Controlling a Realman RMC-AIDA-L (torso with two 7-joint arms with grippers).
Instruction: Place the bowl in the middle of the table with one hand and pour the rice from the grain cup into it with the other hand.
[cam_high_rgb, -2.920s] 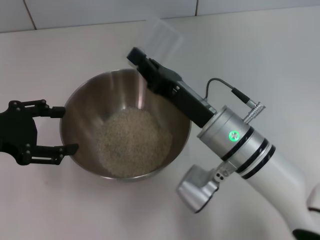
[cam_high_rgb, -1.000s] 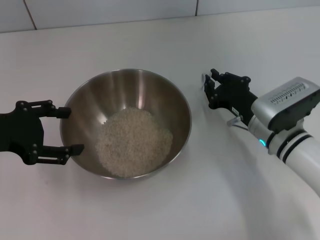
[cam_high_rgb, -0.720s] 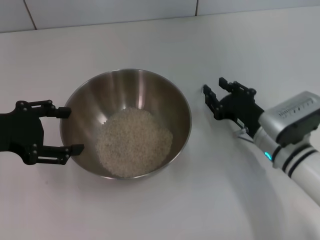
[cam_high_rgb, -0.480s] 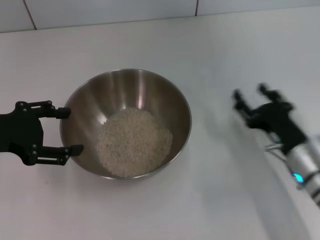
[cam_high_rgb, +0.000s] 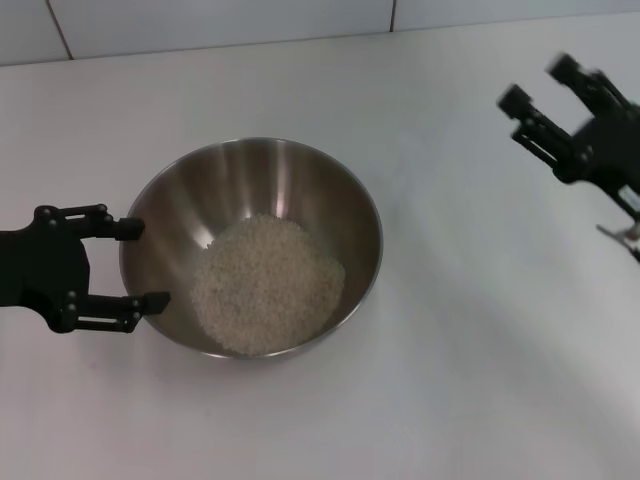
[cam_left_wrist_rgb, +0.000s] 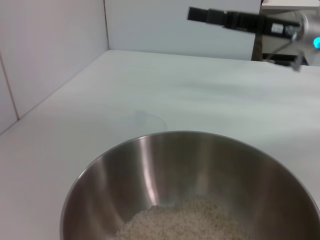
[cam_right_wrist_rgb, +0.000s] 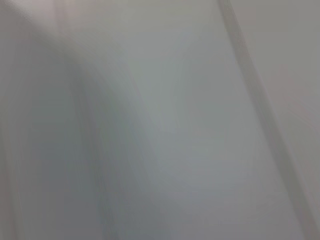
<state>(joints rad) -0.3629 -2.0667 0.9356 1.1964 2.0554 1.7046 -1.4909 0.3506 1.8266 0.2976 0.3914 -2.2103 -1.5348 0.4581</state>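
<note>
The steel bowl (cam_high_rgb: 300, 180) stands in the middle of the white table (cam_high_rgb: 450, 380), with a heap of rice (cam_high_rgb: 265, 285) in its bottom. It also shows in the left wrist view (cam_left_wrist_rgb: 165, 165), with rice (cam_left_wrist_rgb: 185, 222). My left gripper (cam_high_rgb: 148, 263) is open, its two fingers apart over the bowl's left rim. My right gripper (cam_high_rgb: 537, 81) is open and empty, raised at the far right; it also shows in the left wrist view (cam_left_wrist_rgb: 200, 14). A faint translucent outline (cam_left_wrist_rgb: 148, 117) on the table beyond the bowl may be the grain cup; I cannot make it out in the head view.
A tiled wall (cam_high_rgb: 200, 25) runs along the table's back edge. The right wrist view shows only a blurred white surface.
My right gripper has drawn back from beside the bowl to the far right and risen, empty. The bowl, the rice and my left gripper have not moved.
</note>
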